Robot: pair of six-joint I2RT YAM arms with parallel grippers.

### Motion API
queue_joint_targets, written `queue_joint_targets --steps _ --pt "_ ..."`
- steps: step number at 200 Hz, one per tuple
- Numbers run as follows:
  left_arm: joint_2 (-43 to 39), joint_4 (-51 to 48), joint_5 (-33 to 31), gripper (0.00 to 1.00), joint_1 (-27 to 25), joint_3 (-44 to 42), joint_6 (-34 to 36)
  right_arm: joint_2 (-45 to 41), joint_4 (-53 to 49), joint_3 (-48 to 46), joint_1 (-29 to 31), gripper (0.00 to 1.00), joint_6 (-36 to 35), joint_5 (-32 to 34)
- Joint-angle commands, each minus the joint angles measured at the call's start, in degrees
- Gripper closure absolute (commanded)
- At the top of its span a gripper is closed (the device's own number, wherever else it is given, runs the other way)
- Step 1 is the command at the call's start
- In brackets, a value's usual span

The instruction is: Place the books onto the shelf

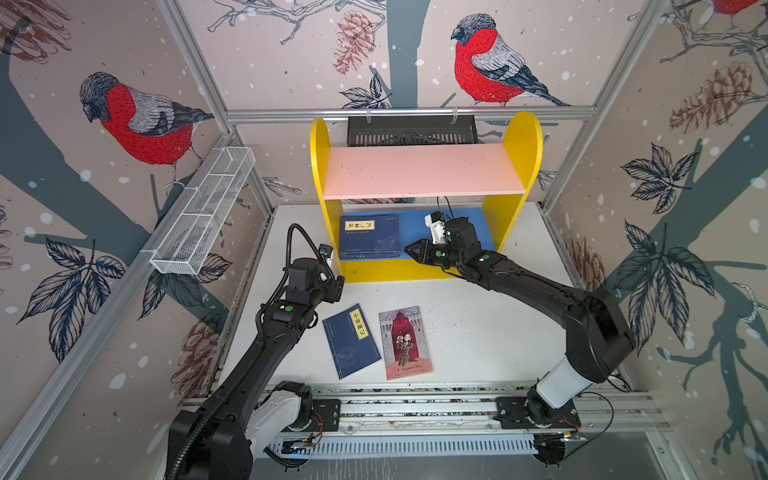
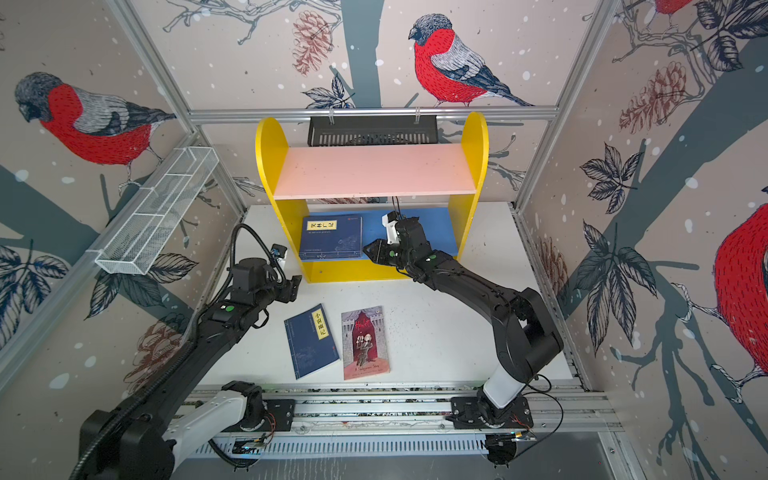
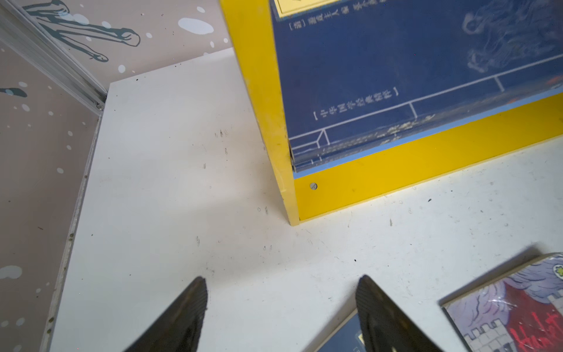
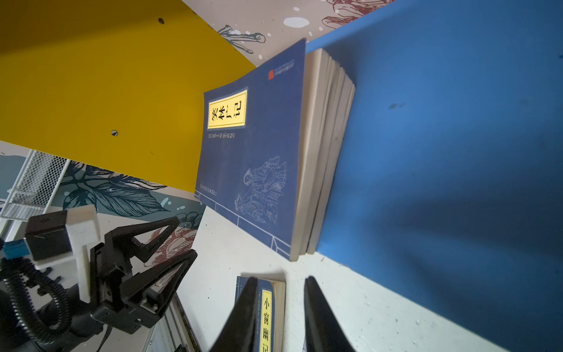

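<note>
One yellow shelf (image 1: 415, 170) is shown, its blue lower board (image 1: 411, 228) stacked with about three navy books (image 1: 370, 237) lying flat. On the desk (image 1: 478, 332), a navy book (image 1: 351, 340) and the Hamlet book (image 1: 405, 343) are left to be shelved. The left end effector (image 3: 281, 279) is spread wide, the right end effector (image 4: 281, 279) narrowly apart, both empty.

I count four navy books (image 1: 370, 237), one Hamlet book (image 1: 405, 343), one shelf (image 1: 395, 270), one wire tray (image 1: 203, 216) and one black basket (image 1: 411, 131).
</note>
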Motion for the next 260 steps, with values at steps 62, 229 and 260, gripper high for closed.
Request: queue_joint_targets --steps 62,229,260 --pt "1.1 22.25 -1.19 0.11 0.89 -7.32 1.1 0.51 4.71 -0.48 -0.72 0.71 0.26 -1.8" --pt "1.19 18.33 -0.24 0.15 1.07 -4.63 -3.57 8.44 6.3 5.68 -1.52 0.76 0.87 -8.54" --pt "1.34 18.3 -0.42 0.15 1.07 -4.72 -4.01 9.37 5.51 6.79 -1.52 0.79 0.61 -8.7"
